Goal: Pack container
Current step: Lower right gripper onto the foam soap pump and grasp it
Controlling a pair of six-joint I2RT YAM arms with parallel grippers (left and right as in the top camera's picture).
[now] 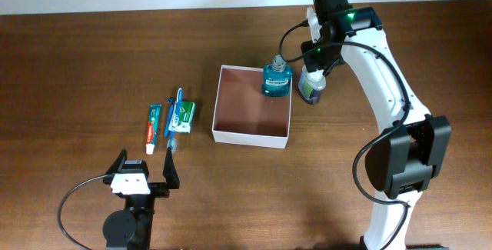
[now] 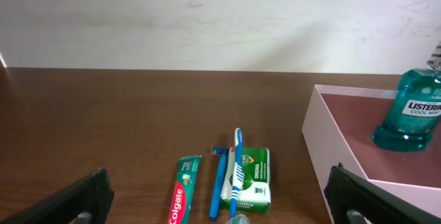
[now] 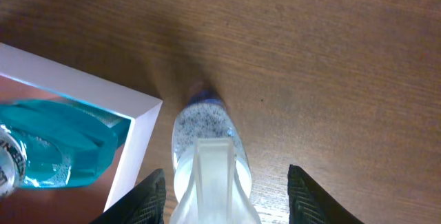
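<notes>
The container (image 1: 231, 133) is a square shallow box with white walls and a reddish-brown inside at the table's middle; it also shows in the left wrist view (image 2: 331, 138) and the right wrist view (image 3: 103, 89). A teal mouthwash bottle (image 1: 276, 78) stands in its far right corner. A clear bottle with a white cap (image 1: 311, 85) stands just right of the box. My right gripper (image 3: 224, 200) is part shut, its fingers either side of that bottle's cap (image 3: 207, 176). My left gripper (image 1: 144, 175) is open and empty near the front edge.
Left of the box lie a toothpaste tube (image 1: 153, 127), a blue toothbrush (image 1: 175, 119) and a small green-and-white carton (image 1: 183, 116). They also show in the left wrist view: tube (image 2: 182, 193), brush (image 2: 236, 165), carton (image 2: 252, 179).
</notes>
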